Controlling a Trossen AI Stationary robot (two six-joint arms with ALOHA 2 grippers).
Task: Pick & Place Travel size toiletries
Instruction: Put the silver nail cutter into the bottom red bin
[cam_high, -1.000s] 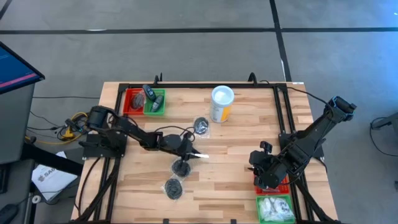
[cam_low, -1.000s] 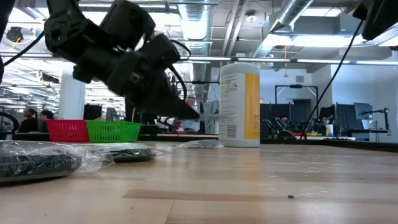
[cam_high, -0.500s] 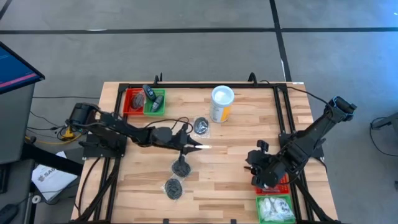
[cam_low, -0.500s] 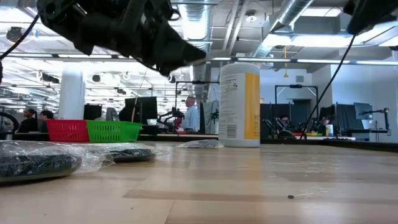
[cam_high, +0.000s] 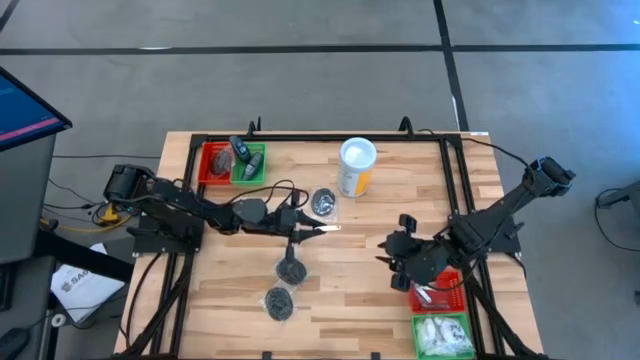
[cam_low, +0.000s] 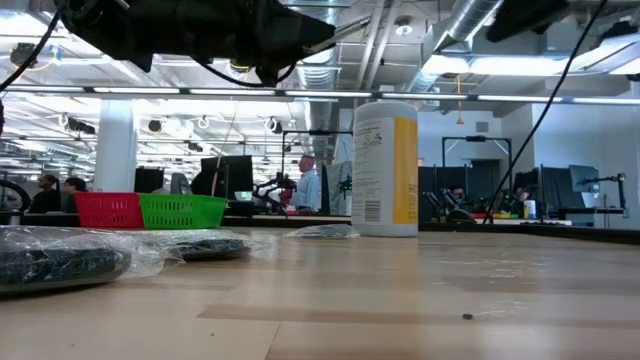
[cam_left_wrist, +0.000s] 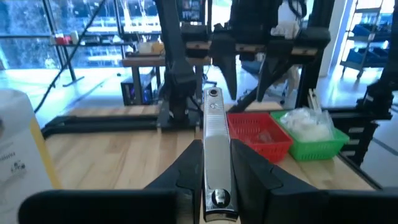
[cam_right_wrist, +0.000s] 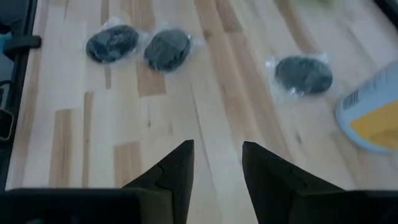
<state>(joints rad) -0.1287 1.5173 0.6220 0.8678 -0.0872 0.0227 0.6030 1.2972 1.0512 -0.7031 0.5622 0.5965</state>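
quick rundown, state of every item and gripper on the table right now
left gripper: shut on a silvery nail clipper, lifted over the table middle
right gripper: open, empty, above bare wood near the right-hand baskets
three wrapped pucks: lying flat on the table, untouched
yellow canister: upright, white lid on
right green basket: holds white packets
left baskets: hold dark items

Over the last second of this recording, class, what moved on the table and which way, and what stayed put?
The left gripper, shut on a silvery nail clipper, lifted it upward over the table's middle. The right gripper, open and empty, moved off the red basket toward the table's middle. The three wrapped dark pucks, the yellow canister and all baskets stayed where they were.
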